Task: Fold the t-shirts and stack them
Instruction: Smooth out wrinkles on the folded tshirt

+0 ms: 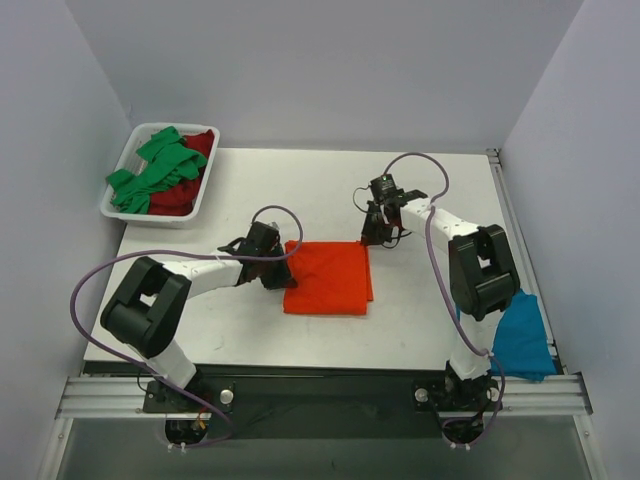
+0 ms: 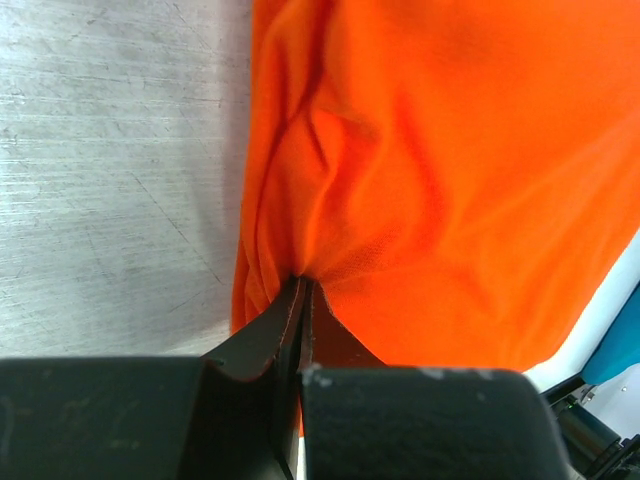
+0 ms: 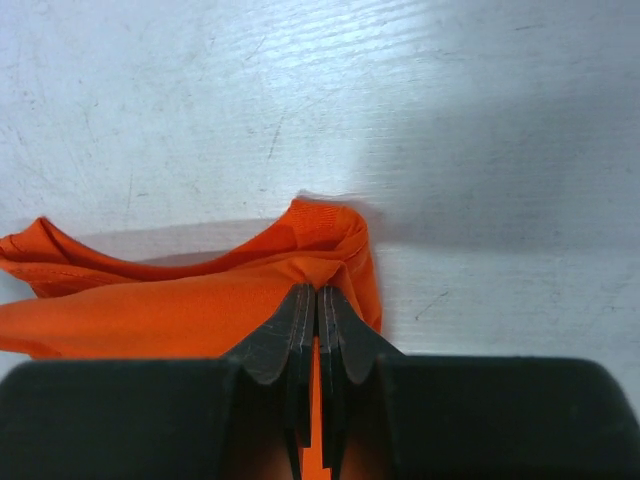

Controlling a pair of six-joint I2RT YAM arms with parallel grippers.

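Note:
The bright orange t-shirt (image 1: 328, 277) lies folded into a rectangle on the white table (image 1: 300, 190) between the two arms. My left gripper (image 1: 283, 270) is shut on its left edge, and the left wrist view shows the cloth (image 2: 450, 170) pinched at the fingertips (image 2: 302, 283). My right gripper (image 1: 375, 238) is shut on its far right corner, and the right wrist view shows the orange hem (image 3: 325, 235) bunched at the closed fingertips (image 3: 316, 292). Green (image 1: 160, 170) and dark red (image 1: 190, 195) t-shirts lie in the tray. The teal blue t-shirt (image 1: 522, 338) lies at the table's near right corner.
The white plastic tray (image 1: 120, 165) stands at the far left corner of the table. Grey walls close in the left, back and right sides. The metal rail (image 1: 320, 395) with both arm bases runs along the near edge.

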